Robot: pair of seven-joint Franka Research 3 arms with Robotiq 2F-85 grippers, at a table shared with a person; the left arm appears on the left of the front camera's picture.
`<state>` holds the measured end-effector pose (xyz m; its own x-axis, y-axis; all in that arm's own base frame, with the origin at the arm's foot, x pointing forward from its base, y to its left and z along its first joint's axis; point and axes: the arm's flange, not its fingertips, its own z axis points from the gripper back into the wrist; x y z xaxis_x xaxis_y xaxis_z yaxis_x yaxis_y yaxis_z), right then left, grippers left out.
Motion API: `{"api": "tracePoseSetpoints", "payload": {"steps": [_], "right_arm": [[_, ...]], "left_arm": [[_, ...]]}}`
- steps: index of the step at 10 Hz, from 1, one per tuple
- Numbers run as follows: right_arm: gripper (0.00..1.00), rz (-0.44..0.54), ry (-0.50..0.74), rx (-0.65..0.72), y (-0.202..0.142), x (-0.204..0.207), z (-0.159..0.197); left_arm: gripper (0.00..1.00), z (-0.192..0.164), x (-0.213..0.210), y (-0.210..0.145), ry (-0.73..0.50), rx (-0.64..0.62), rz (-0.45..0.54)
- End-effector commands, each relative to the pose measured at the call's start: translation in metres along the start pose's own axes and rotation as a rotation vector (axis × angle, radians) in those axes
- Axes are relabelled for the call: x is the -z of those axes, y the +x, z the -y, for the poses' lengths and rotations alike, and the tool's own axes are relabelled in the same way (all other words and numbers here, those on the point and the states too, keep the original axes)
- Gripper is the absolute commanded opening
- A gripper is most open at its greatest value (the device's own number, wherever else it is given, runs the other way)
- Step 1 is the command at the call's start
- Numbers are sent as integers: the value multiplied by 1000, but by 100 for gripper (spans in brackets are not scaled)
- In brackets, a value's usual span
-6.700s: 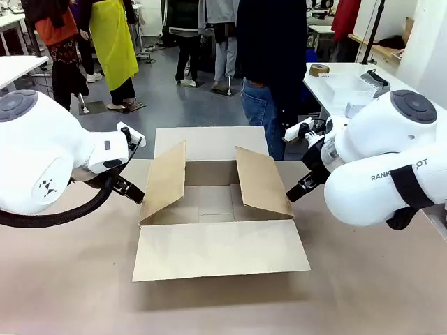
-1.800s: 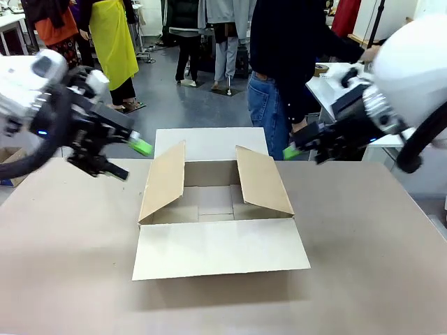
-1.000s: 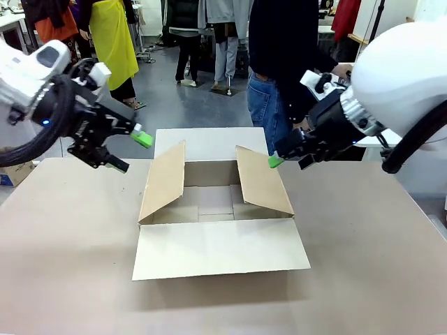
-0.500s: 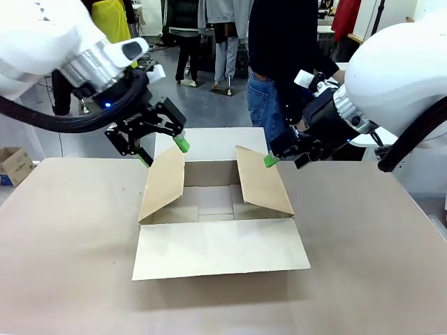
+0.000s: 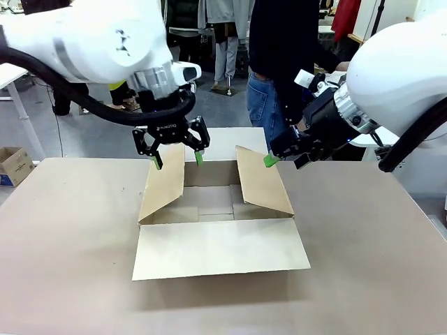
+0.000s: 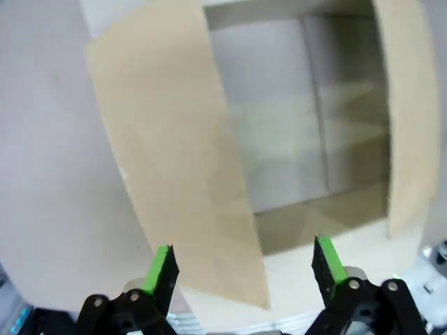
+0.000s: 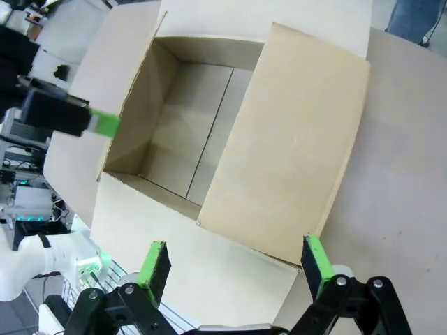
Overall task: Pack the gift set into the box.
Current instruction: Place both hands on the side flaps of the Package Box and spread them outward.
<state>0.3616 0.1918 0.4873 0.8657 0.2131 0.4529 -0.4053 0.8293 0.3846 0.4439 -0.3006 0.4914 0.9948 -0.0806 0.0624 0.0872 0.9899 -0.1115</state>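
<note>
Brown corrugated cardboard: the box (image 5: 220, 248) sits mid tabletop (image 5: 70, 265), open. The near flap lies flat towards the robot. Both side flaps tilt inward over the opening and hide the edges of the inside. Between them the bottom panels and their seams show. The far flap lies flat, away from the robot, partly behind the left claw.

Left claw (image 5: 178, 160): spread wide, nothing between the fingers. It points down at the far top corner of the left side flap, one green pad (image 5: 157, 165) outside it and the other inside. Left wrist view: the claw (image 6: 243, 259) straddles the flap, with the box (image 6: 181, 160) blurred below. Contact with the cardboard: cannot tell.

Right claw (image 5: 285, 160): near the far corner of the right side flap, overlapping it in the front view. One green pad (image 5: 269, 160) is clear. The other finger is dark against the arm and hard to make out. Right wrist view: the claw (image 7: 235, 257) has its fingers wide apart and empty, the box (image 7: 300, 160) beneath them.

Far side: a person (image 5: 283, 63) in a dark top and blue jeans stands behind the box. The top edge cuts off the head, and the right arm covers one side.

Floor, far left: a small printed carton (image 5: 14, 164), print too small to read.
</note>
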Motion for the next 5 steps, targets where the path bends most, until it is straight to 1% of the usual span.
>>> {"api": "tracePoseSetpoints", "payload": {"steps": [1, 2, 4, 5], "right_arm": [[100, 2, -10, -11, -3, 0, 1], [100, 2, -10, -11, -3, 0, 1], [100, 2, -10, -11, -3, 0, 1], [100, 2, -10, -11, -3, 0, 1]], "left_arm": [[100, 10, 10, 12, 132, -63, 26], [100, 13, 19, 14, 151, -48, 26], [100, 20, 34, 17, 190, -12, 85], [100, 20, 43, 20, 251, -31, 94]]}}
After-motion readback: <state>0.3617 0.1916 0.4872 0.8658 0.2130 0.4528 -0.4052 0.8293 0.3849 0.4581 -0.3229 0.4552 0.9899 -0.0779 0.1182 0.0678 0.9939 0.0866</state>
